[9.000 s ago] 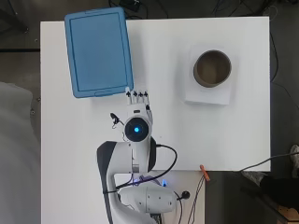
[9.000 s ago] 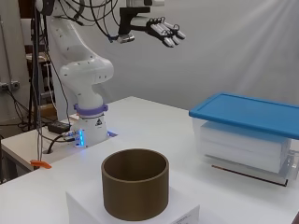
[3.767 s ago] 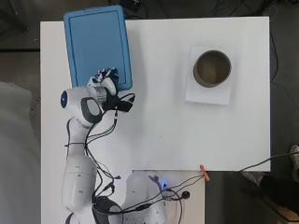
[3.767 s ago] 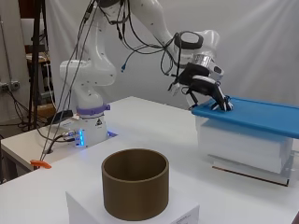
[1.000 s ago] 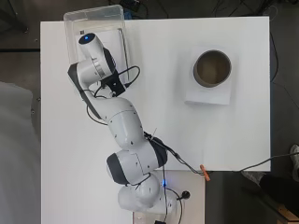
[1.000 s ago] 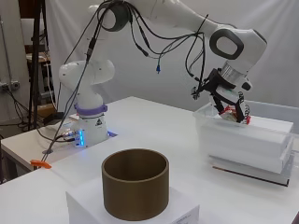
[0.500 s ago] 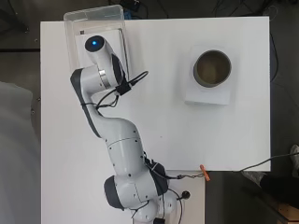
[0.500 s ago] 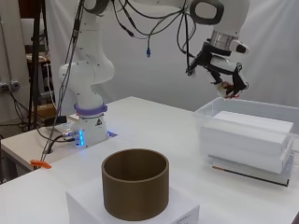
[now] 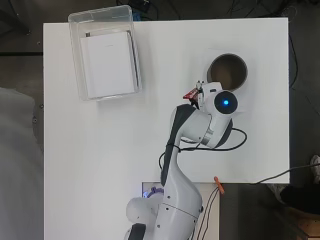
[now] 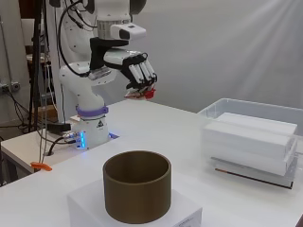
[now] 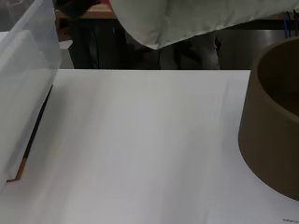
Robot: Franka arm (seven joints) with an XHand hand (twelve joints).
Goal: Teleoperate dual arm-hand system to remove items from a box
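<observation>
The robot hand (image 10: 137, 71) hangs high above the tabletop (image 9: 125, 150), fingers curled down and pinching a small red item (image 10: 147, 93). In the overhead view the item (image 9: 191, 94) shows just beside the rim of the brown cylinder (image 9: 227, 72), which stands on a white block (image 10: 142, 213).

Task status, as a judgement: one item is out of the clear box (image 9: 105, 52) and in transit toward the cylinder, the likely drop point. Release is not yet done. The box has no lid on it and holds a white stack (image 9: 109, 64); whether more small items remain inside cannot be told.

Labels: a faint line of print shows on the white block, too small to read. No other writing is legible.
</observation>
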